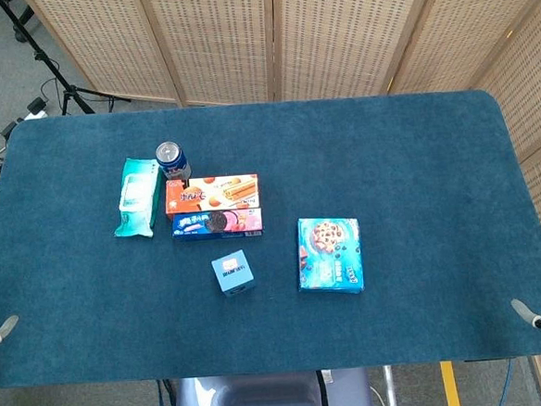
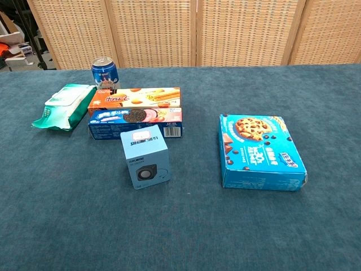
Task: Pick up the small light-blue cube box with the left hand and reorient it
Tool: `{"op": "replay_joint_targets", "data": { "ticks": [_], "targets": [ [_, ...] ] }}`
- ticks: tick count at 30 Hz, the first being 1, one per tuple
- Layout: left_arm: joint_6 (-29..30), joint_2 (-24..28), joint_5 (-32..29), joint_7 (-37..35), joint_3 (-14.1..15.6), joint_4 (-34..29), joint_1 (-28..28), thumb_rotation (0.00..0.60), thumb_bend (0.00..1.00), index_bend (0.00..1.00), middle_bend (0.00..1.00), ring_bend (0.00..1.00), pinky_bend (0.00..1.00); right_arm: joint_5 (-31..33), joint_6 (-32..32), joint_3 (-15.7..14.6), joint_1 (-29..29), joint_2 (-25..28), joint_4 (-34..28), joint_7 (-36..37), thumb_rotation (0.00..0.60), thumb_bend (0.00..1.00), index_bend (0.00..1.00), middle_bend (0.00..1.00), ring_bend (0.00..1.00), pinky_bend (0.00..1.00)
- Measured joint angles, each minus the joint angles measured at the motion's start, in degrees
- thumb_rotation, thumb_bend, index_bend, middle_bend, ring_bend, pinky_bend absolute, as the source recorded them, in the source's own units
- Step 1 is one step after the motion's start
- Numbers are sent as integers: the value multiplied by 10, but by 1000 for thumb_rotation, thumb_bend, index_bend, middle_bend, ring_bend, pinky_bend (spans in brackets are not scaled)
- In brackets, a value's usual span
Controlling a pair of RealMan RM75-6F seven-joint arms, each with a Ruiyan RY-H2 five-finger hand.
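The small light-blue cube box (image 1: 233,272) (image 2: 145,157) stands upright on the blue table, just in front of the stacked snack boxes. Its top carries a white label and its front face shows a speaker picture. Only a grey tip of my left hand (image 1: 1,330) shows at the table's left front edge, far from the cube. A similar tip of my right hand (image 1: 527,312) shows at the right front edge. Neither hand touches anything, and the chest view shows neither hand.
Behind the cube lie an orange biscuit box (image 1: 211,193) and a dark blue cookie box (image 1: 216,223). A blue can (image 1: 172,161) and a green wipes pack (image 1: 137,196) sit further left. A blue chocolate-chip cookie box (image 1: 330,254) lies to the right.
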Motion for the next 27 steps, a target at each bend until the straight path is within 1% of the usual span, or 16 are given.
{"op": "replay_joint_targets", "data": {
  "ticks": [10,16,19,23,25,27],
  "targets": [
    [-12,2,7,-11,-5,6,3,600,0,0,0,0,0,0,-1,-1,0,0,0,2,600,0,0,0,0,0],
    [-35,5,15,-20,-4,-2,-5,600,0,0,0,0,0,2,-1,0,0,2,-2,4,600,0,0,0,0,0],
    [-59,3,30,-41,-5,-14,-24,600,0,0,0,0,0,1,-2,0,0,2,-2,4,600,0,0,0,0,0],
    [-97,-14,72,-82,-8,-32,-65,600,0,0,0,0,0,-1,-2,-1,0,2,-2,1,600,0,0,0,0,0],
    [-115,-29,90,-86,-10,-40,-84,600,0,0,0,0,0,0,-2,-1,0,1,-3,-1,600,0,0,0,0,0],
    [-133,-46,101,-75,-12,-50,-101,600,0,0,0,0,0,0,-4,-1,1,1,-3,-2,600,0,0,0,0,0]
  ]
}}
